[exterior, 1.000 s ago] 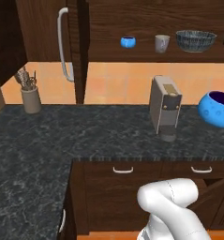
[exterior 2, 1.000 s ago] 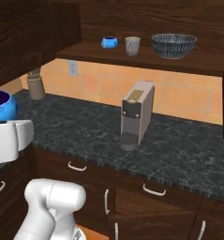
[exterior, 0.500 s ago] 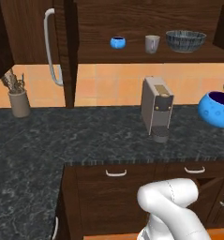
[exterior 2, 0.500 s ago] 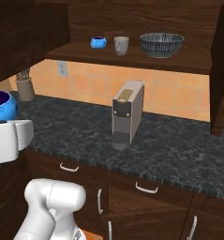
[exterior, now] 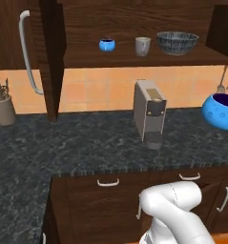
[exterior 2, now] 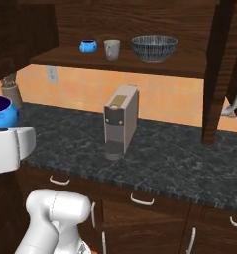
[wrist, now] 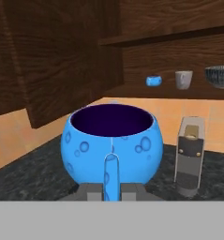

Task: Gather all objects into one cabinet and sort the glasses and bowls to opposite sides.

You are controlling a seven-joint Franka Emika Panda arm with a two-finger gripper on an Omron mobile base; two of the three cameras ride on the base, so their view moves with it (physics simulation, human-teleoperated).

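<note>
Sliding left across both base views, the scene shows the base driving; the gripper (wrist: pixel 112 190) pinches the blue bowl (wrist: pixel 112 143) by its near side, aloft beside the coffee machine (exterior: pixel 150 111); lift it level onto the cabinet (exterior: pixel 134 59) shelf, well apart from the tumbler (exterior: pixel 142 46).

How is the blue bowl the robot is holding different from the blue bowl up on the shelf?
The held blue bowl sits in the tool, out over the dark counter; the shelf blue bowl rests in the cabinet, left of the tumbler. The held blue bowl looks huge in the hand view because it is close; the shelf blue bowl looks tiny, far off. Both are round, glossy blue, and upright.
</note>
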